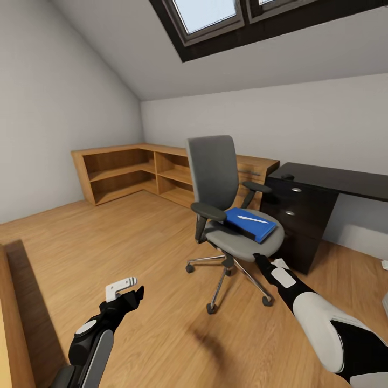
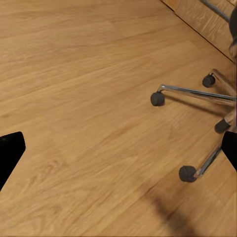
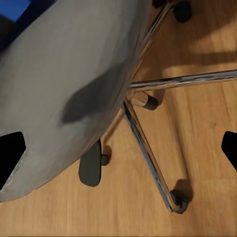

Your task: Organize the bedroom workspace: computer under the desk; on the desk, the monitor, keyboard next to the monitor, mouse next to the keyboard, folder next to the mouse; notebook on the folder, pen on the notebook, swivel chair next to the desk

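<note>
The grey swivel chair stands mid-room, just left of the black desk. On its seat lies a blue notebook with a white pen on top; a dark edge, perhaps the folder, shows beneath. A small dark object, maybe the mouse, sits on the desk corner. My right gripper is open at the seat's front edge, and the right wrist view shows the seat and chrome legs. My left gripper hangs open over bare floor, left of the chair base.
Low wooden shelving runs along the back-left corner. The desk has a drawer block facing the chair. A wooden furniture edge rises at my near left. Open wood floor spreads left of the chair.
</note>
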### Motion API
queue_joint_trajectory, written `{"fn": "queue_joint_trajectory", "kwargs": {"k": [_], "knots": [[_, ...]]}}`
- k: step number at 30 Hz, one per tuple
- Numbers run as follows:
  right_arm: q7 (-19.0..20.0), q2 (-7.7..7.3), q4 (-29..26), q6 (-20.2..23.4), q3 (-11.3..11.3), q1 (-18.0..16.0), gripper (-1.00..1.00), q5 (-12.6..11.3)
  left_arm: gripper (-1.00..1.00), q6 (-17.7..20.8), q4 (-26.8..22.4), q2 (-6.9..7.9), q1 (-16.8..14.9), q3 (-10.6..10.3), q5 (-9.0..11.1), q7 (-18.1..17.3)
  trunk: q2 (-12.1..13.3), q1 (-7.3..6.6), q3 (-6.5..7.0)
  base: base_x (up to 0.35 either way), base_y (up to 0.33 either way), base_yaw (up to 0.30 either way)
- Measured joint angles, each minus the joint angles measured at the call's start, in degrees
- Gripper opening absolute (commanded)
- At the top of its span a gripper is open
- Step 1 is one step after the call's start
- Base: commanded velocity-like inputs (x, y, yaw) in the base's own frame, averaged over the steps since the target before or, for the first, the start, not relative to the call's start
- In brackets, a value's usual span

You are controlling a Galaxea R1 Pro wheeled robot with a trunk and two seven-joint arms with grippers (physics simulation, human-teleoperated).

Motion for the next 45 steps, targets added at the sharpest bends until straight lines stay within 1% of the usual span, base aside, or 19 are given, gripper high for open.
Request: {"fn": "queue_joint_trajectory", "kwargs": {"k": [5, 16, 23, 36, 45], "knots": [[0.0, -0.04, 0.0, 0.0, 0.0, 0.0, 1.00, 0.0, 1.00, 0.0, 0.0, 0.02, 0.0, 0.0, 0.0, 0.0, 0.1, -0.13, 1.11, 0.000, 0.000, 0.000], [0.0, -0.10, 0.0, 0.0, 0.0, 0.0, 1.00, 0.0, 1.00, 0.0, 0.0, 0.03, 0.0, 0.0, 0.1, 0.0, 0.1, -0.13, 1.12, 0.000, 0.000, 0.000], [0.0, -0.32, 0.1, 0.0, 0.0, 0.0, 1.00, 0.0, 1.00, 0.0, 0.0, 0.11, 0.0, 0.1, 0.1, -0.1, 0.1, -0.15, 1.12, 0.218, -0.021, 0.000], [0.0, -0.87, 0.1, 0.0, -0.1, 0.0, 1.00, -0.1, 1.00, 0.0, 0.3, 0.12, 0.0, 0.0, 0.0, -0.1, 0.1, -0.14, 1.12, 0.117, -0.039, 0.000], [-0.1, -0.83, 0.2, 0.0, -0.1, 0.0, 1.00, -0.1, 1.00, 0.1, 0.3, 0.12, 0.0, 0.0, 0.0, -0.1, 0.1, -0.12, 1.11, 0.030, -0.013, 0.000]]}}
